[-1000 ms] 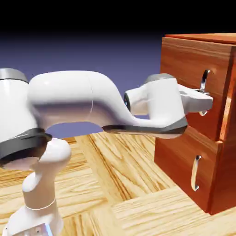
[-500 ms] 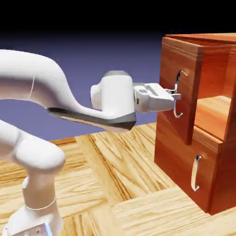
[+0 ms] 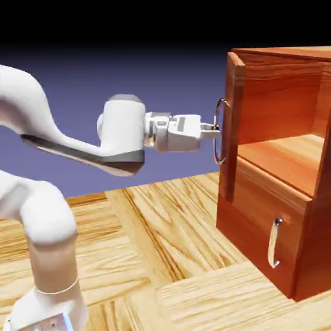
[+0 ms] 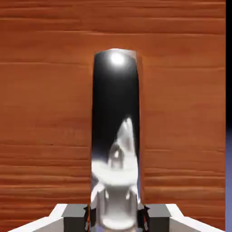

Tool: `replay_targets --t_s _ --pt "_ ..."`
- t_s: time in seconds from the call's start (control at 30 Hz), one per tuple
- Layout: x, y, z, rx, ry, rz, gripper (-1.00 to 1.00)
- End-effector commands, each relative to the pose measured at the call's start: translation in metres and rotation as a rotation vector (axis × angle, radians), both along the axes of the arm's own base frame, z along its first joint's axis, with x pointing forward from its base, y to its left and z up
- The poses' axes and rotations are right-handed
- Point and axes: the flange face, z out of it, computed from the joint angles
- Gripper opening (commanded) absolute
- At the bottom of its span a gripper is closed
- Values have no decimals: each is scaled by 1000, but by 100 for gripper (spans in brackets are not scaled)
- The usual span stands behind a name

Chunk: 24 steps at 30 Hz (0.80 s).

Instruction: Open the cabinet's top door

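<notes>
1. Pulling is the step in hand: the gripper [image 3: 212, 130] is clamped on the handle [image 3: 220, 130] of the top door [image 3: 233, 126], and that door stands swung well out from the cabinet [image 3: 284, 103], seen nearly edge-on at the cabinet's front left corner.
2. Behind the door, the upper compartment shows open, with its inner shelf [image 3: 284, 158] bare to view; I judge the task most of the way done.
3. Below the shelf, the lower door [image 3: 262, 226] sits flush against the cabinet with its small handle [image 3: 275, 242] untouched.
4. In the hand view the handle [image 4: 116, 136] fills the middle as a shiny upright bar against the door's wood [image 4: 45, 113], and the two fingertips [image 4: 74, 222] sit hard against its sides at the foot of the bar, so the grip looks firm.
5. My judgement of the next move: draw the handle further away from the cabinet along the door's arc, letting the wrist turn with the hinge so the bar does not slip out of the fingers, then let go once the door is wide.
6. Hard to make out: the hinge side of the door is not visible, the cabinet's right side runs off the exterior view, and the fingertips are partly cut off by the hand view's lower edge.
</notes>
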Motion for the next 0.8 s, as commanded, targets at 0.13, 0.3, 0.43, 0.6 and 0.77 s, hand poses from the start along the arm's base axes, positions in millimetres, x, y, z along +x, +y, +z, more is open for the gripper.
replay_targets --t_s 0.13,0.3,0.43,0.6,0.77 --pt "-13 19 -1 3 -1 -61 -100" --pt "-17 24 0 4 -1 -76 -100" --pt "-21 30 0 5 -1 -95 -100" --pt "-30 45 0 4 -2 -142 -100" --pt "-40 65 0 4 -2 -201 -100"
